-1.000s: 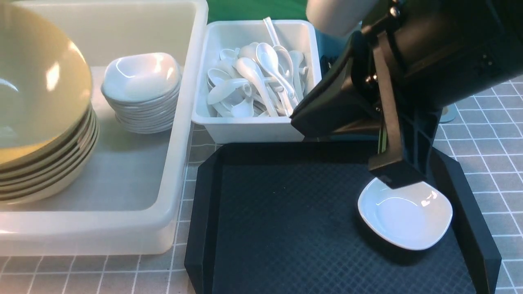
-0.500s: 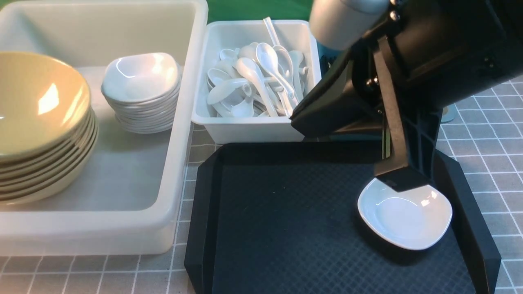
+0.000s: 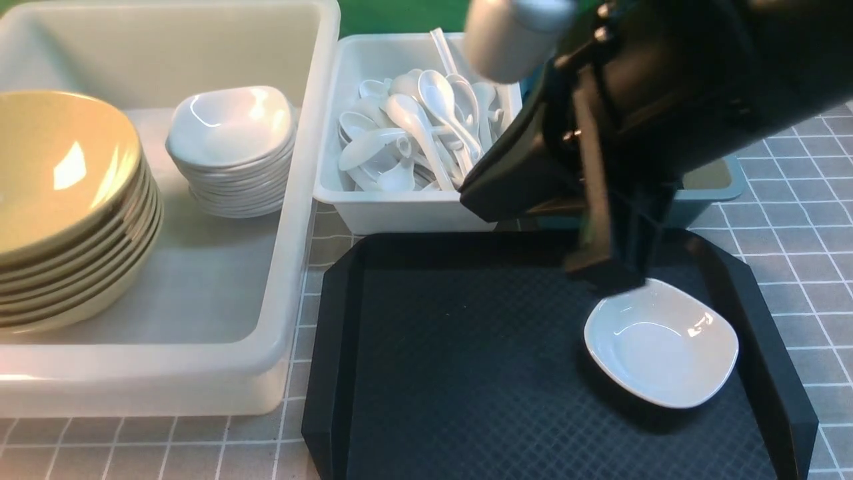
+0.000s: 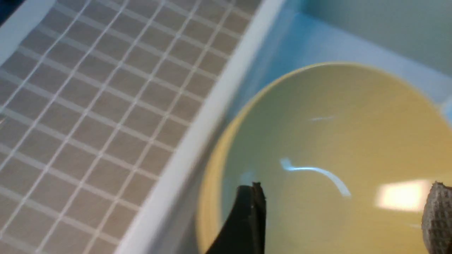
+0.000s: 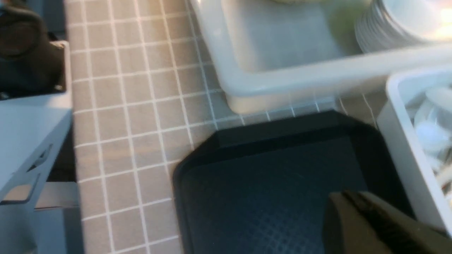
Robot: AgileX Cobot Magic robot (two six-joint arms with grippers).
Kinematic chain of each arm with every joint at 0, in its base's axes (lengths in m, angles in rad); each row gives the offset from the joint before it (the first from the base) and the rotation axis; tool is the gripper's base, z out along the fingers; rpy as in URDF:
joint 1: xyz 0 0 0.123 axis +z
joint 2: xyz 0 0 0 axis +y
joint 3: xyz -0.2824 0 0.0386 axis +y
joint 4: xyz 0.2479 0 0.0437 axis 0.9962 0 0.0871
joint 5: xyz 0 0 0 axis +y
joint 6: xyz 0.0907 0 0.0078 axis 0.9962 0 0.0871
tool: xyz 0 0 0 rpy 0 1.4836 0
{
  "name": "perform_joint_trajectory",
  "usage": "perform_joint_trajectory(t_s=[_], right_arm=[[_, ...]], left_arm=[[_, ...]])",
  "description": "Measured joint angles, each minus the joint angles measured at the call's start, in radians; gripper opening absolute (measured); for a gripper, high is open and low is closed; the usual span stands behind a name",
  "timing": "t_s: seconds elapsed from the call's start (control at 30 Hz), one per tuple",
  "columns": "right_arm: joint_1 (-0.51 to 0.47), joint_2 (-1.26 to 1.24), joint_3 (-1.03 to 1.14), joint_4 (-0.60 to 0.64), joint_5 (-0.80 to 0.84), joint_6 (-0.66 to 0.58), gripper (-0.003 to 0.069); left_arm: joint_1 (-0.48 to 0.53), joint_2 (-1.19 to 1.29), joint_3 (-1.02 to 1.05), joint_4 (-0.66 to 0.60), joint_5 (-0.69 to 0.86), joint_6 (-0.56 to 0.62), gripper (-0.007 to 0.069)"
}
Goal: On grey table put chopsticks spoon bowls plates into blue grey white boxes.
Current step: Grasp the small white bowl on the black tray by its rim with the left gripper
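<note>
Front view reads bright and even for me, light from overhead. Small glare spots on the top yellow bowl (image 3: 63,167) and the white dish (image 3: 666,347). The dish drops a soft shadow on the black tray (image 3: 466,373) along its near and left edges. Right arm (image 3: 653,100) sits close to the lens, smeared and out of focus. Left wrist view: soft, with a blown-out patch and a light streak on the bowl. Right wrist view: blurred throughout, large white box (image 5: 282,81) rim smeared, stack of small dishes (image 5: 395,24) overexposed at the corner.
</note>
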Motion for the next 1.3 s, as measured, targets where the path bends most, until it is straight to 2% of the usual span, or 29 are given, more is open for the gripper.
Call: perform_joint_trajectory(t_s=[0.03,0.07,0.1,0.17,0.2,0.27,0.4,0.47,0.5,0.57,0.67,0.8,1.07,1.3], right_arm=[[0.000,0.004,0.000,-0.009,-0.001,0.012,0.0045],[0.000,0.019,0.000,-0.077,0.000,0.086,0.0045],[0.000,0.020,0.000,-0.086,0.002,0.094,0.0045],[0.000,0.025,0.000,-0.180,0.028,0.185,0.0045],[0.000,0.026,0.000,-0.262,0.071,0.256,0.0045],[0.000,0.024,0.004,-0.335,0.110,0.318,0.0045],[0.000,-0.032,0.117,-0.418,0.142,0.417,0.0045],[0.000,-0.084,0.208,-0.421,0.146,0.449,0.0045],[0.000,-0.084,0.217,-0.421,0.147,0.452,0.0045],[0.000,-0.159,0.315,-0.439,0.150,0.490,0.0045],[-0.014,-0.240,0.401,-0.462,0.153,0.537,0.0045],[-0.103,-0.365,0.496,-0.481,0.155,0.568,0.0045],[-0.256,-0.461,0.546,-0.489,0.159,0.559,0.0048],[-0.272,-0.461,0.548,-0.489,0.151,0.551,0.0052]], left_arm=[[-0.029,-0.005,-0.002,-0.005,0.006,0.002,0.0535],[-0.175,-0.018,-0.007,-0.017,0.032,0.009,0.0513],[-0.210,-0.018,-0.008,-0.017,0.037,0.009,0.0512],[-0.393,-0.005,-0.009,0.006,0.065,0.004,0.0503],[-0.519,0.016,-0.009,0.038,0.074,-0.014,0.0499],[-0.653,0.051,-0.009,0.082,0.073,-0.051,0.0497],[-0.949,0.178,-0.009,0.186,0.011,-0.142,0.0496],[-1.053,0.252,-0.009,0.213,-0.037,-0.162,0.0496],[-1.053,0.259,-0.009,0.215,-0.037,-0.165,0.0496],[-1.152,0.348,-0.009,0.220,-0.103,-0.177,0.0495],[-1.220,0.432,-0.024,0.222,-0.147,-0.179,0.0495],[-1.295,0.602,-0.113,0.225,-0.178,-0.181,0.0495],[-1.317,0.836,-0.326,0.225,-0.189,-0.182,0.0495],[-1.317,0.920,-0.397,0.181,-0.198,-0.182,0.0495]])
